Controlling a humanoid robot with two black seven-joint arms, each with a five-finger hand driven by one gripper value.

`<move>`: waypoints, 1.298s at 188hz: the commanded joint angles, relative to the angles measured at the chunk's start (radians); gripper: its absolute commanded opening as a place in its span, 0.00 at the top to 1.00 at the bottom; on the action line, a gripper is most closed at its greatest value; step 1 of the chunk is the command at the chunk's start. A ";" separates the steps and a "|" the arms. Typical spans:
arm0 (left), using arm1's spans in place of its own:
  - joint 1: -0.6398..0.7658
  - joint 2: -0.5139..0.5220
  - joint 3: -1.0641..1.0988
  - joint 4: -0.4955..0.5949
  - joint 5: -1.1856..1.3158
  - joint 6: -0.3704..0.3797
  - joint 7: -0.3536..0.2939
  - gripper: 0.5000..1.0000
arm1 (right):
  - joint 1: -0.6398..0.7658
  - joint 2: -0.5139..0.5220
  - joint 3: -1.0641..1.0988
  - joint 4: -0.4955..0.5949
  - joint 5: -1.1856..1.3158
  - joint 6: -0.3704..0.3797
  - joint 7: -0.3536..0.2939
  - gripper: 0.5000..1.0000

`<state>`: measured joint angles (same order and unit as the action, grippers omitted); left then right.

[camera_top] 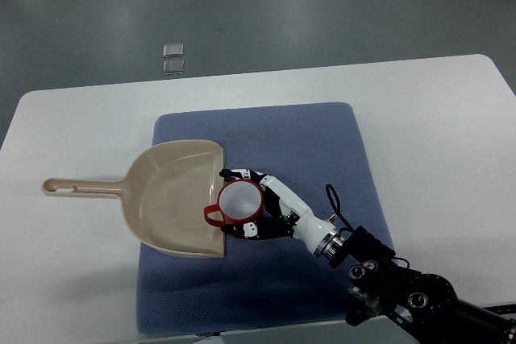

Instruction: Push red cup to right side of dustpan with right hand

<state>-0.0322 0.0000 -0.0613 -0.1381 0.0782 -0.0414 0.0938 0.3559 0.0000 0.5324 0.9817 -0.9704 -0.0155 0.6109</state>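
Red cup [239,201] is sitting upright at the dustpan's [173,195] open edge, and your right hand [262,203] is cradling it, fingers curled around its far and near sides.

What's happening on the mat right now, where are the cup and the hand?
The robot's right hand is wrapped around the red cup, fingers curled at its sides. The cup stands upright at the right-hand open edge of the beige dustpan, handle pointing into the pan. Both lie on the blue mat on the white table. No left arm shows.
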 commanded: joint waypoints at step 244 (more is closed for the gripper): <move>0.000 0.000 0.000 0.000 0.000 0.000 0.000 0.00 | 0.015 0.000 0.034 0.023 0.013 0.014 0.000 0.14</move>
<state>-0.0322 0.0000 -0.0614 -0.1381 0.0782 -0.0414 0.0934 0.3711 0.0000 0.5522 1.0019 -0.9573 -0.0015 0.6109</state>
